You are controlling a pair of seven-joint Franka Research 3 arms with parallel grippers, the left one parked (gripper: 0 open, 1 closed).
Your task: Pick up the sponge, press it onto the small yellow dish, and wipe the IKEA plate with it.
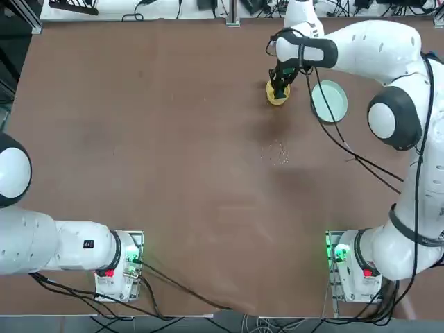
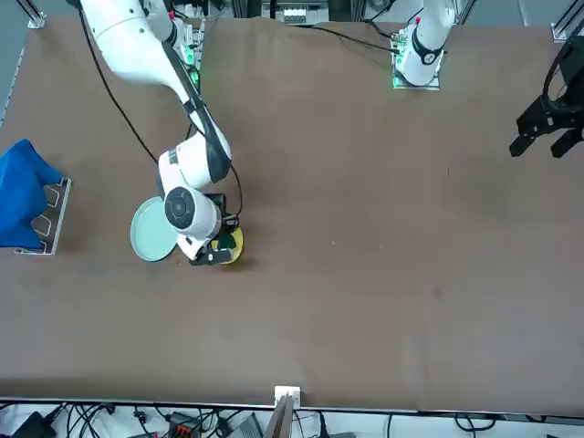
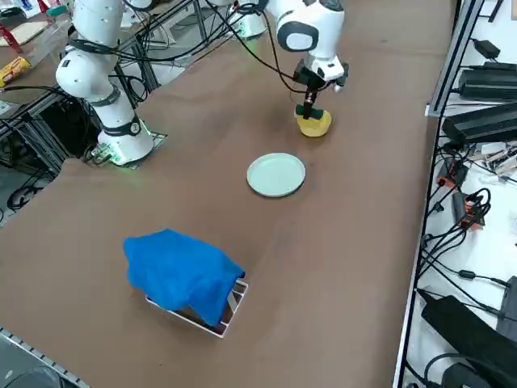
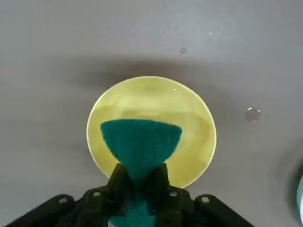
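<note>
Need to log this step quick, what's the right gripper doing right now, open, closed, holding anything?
Right gripper: jaws closed on the sponge, holding it over the small yellow dish.

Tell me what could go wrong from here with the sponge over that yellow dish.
1. The right gripper pinches the sponge so hard it flares beyond the jaws; pressing could bend it or slip it out.
2. The small yellow dish sits loose on the table, so an off-centre push might tip or slide it.
3. The IKEA plate lies close beside the dish and could get knocked.
</note>
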